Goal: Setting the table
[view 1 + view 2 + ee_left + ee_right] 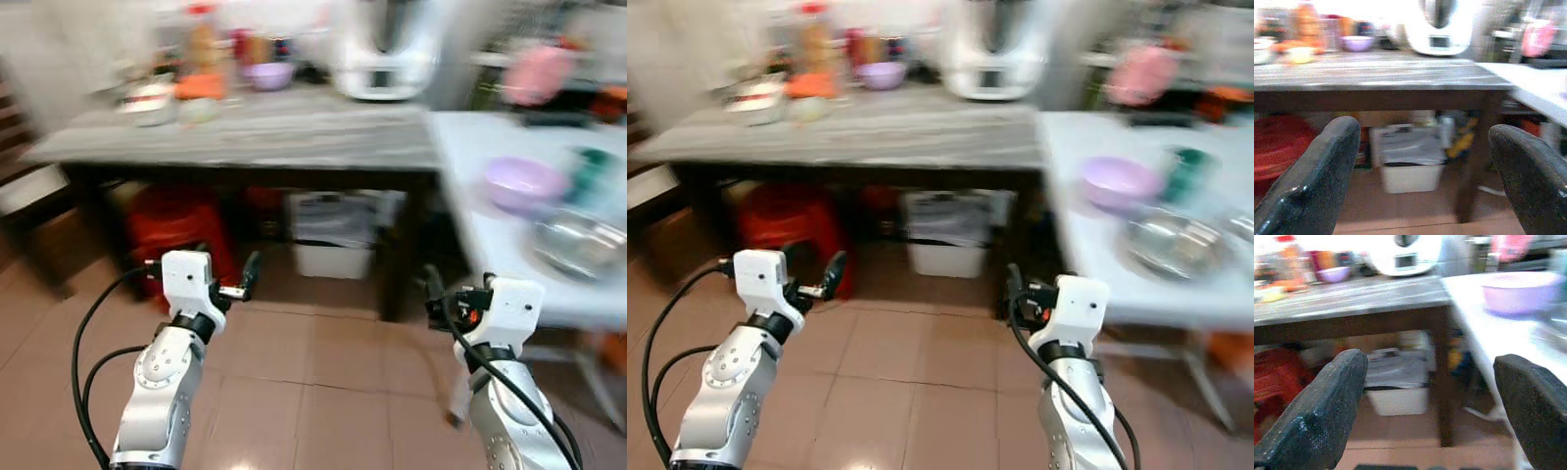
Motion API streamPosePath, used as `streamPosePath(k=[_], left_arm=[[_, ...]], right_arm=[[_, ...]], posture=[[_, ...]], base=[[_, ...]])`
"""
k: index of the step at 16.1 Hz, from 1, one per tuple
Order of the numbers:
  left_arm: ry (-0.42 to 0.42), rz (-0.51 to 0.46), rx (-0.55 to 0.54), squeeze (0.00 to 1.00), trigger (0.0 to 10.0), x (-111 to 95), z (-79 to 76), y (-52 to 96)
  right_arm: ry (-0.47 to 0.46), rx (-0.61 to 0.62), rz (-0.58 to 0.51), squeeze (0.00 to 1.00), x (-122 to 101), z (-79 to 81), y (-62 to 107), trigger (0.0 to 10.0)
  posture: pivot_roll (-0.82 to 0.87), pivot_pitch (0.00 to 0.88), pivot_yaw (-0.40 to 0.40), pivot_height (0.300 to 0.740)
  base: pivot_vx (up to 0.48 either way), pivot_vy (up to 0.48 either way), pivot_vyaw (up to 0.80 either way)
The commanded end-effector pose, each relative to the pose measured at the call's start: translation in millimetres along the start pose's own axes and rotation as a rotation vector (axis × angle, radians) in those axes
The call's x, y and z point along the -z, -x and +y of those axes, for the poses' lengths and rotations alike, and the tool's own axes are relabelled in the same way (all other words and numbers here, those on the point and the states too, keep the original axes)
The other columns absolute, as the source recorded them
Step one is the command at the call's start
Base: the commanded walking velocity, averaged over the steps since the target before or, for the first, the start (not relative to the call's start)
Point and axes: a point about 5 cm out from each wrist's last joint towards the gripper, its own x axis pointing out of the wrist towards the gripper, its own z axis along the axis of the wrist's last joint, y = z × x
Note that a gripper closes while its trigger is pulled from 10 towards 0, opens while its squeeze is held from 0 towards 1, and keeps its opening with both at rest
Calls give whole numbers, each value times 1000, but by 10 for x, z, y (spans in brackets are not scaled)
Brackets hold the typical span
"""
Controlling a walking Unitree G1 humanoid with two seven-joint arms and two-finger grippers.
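Left eye view, blurred by motion: far left on the grey wooden table (pixel 294 137) stand a white dish (pixel 149 102), an orange bottle (pixel 201 49) and a small purple bowl (pixel 268 74), with a white kitchen appliance (pixel 384 49) further right at the far edge. Under this table sit a red stool (pixel 176 230) and a white storage box (pixel 333 235) on the tiled floor (pixel 313 392).

The left gripper (pixel 250 274) is held near, in front of the table and a little above the height of its top; the left wrist view shows its black fingers (pixel 1312 181) spread wide with nothing between them. The right gripper (pixel 433 289) hangs near at the same height, its fingers (pixel 1322 411) likewise wide apart and holding nothing.

To the right, a white table (pixel 470 147) meets the grey one at a corner. On it rest a purple bowl (pixel 522 183), a steel bowl (pixel 580 245) nearer, and a green cup (pixel 591 174).
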Motion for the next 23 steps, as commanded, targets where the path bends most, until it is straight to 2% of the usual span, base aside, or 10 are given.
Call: streamPosePath(k=[1, 17, 23], left_arm=[[-3, -6, 16, 0, 10000, -26, -34, -19], [-7, 4, 20, 0, 10000, -29, -27, -37], [-4, -4, 38, 0, 10000, -45, -31, -56]], right_arm=[[-2, 6, -18, 0, -46, -21, -9, 10000], [-4, -1, -22, 0, -34, 38, -40, 10000], [-2, 3, -24, 0, -33, 28, -57, 10000]], posture=[[-13, 0, 30, 740], [-4, 0, 41, 740], [-2, 0, 45, 740]], base=[[0, -446, -488], [0, -474, 0], [0, -45, 0]])
